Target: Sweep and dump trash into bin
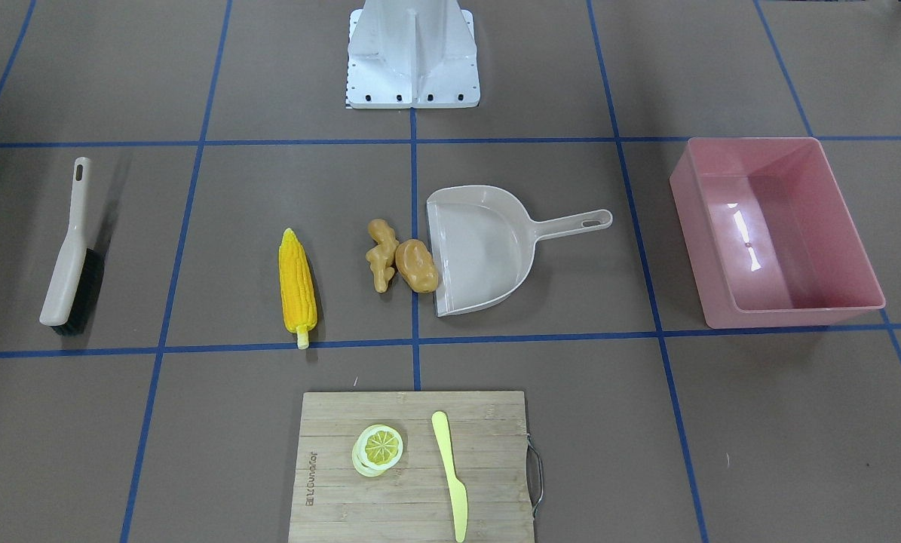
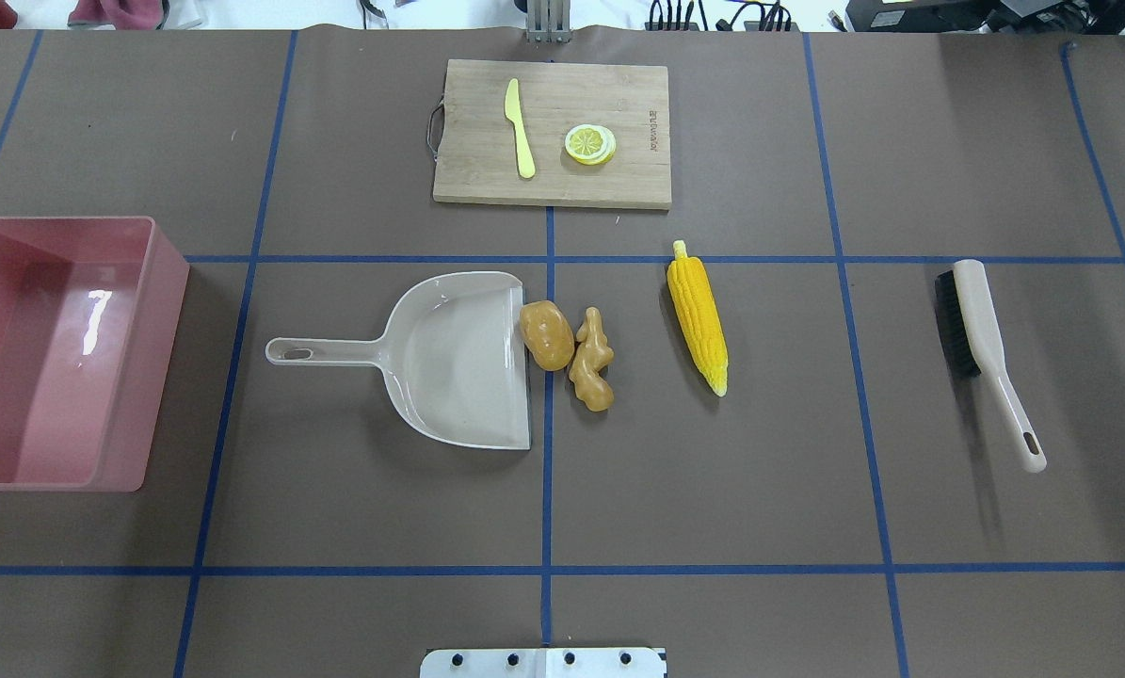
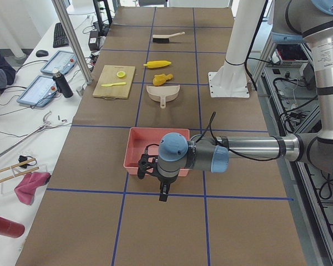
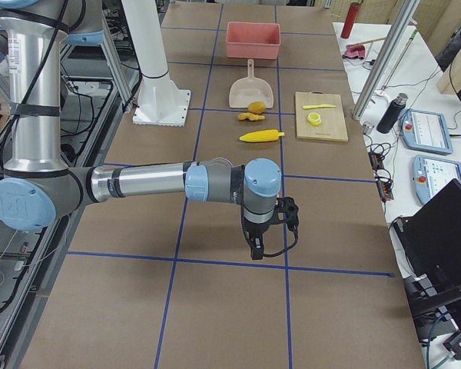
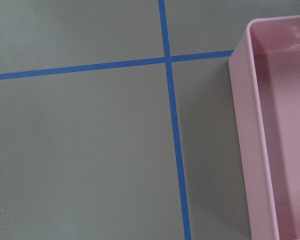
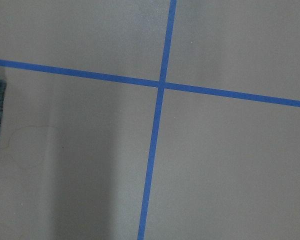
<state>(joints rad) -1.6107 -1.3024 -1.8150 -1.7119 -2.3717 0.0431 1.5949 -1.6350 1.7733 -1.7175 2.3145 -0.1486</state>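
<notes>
The yellow corn cob (image 1: 298, 289) lies alone on the table. The tan ginger root (image 1: 380, 255) and the brown potato (image 1: 416, 265) lie side by side, and the potato touches the mouth of the beige dustpan (image 1: 488, 256). The pink bin (image 1: 721, 226) stands empty at the table's end on my left side. It also shows in the left wrist view (image 5: 245, 125). My left gripper (image 3: 146, 167) hangs above the table just outside the bin. My right gripper (image 4: 290, 213) hangs above bare table at the opposite end. I cannot tell whether either gripper is open or shut.
A beige hand brush (image 1: 69, 256) with black bristles lies on my right side of the table. A wooden cutting board (image 1: 495, 452) on the far side carries lemon slices (image 1: 378, 449) and a pale yellow knife (image 1: 450, 471). A white desk runs along the far side of the table.
</notes>
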